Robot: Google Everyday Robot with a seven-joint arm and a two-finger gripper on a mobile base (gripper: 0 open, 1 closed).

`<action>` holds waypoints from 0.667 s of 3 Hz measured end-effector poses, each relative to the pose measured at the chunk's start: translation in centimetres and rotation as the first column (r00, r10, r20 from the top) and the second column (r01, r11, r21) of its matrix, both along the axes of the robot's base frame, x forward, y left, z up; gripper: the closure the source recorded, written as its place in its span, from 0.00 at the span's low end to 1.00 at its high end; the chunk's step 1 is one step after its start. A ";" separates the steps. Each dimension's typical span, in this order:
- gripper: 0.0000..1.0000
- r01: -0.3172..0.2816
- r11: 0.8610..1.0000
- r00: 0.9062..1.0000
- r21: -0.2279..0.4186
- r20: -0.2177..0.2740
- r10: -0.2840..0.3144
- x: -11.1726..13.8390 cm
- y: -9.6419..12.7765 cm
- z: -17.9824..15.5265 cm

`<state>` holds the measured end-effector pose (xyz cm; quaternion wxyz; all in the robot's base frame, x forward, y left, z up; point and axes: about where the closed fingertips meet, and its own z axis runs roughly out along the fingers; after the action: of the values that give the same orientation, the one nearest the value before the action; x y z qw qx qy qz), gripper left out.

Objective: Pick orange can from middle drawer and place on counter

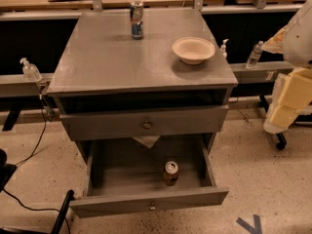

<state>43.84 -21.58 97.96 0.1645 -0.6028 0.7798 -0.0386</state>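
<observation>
One orange can [170,173], silver top, upright in open middle drawer [122,204] | gripper [286,106] far right, open

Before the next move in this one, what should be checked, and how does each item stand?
1. Middle drawer open: ok.
2. Orange can upright, in the drawer's front right: ok.
3. Nothing over the can: ok.
4. Bare counter left of the bowl: ok.
5. Gripper ready: ok; it is open, at the right edge.
</observation>
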 end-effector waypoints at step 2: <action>0.00 0.004 0.997 0.999 0.083 0.038 -0.007 0.8 0.5 -1.6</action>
<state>44.68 -21.11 96.37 0.2042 -0.5926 0.7790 -0.0182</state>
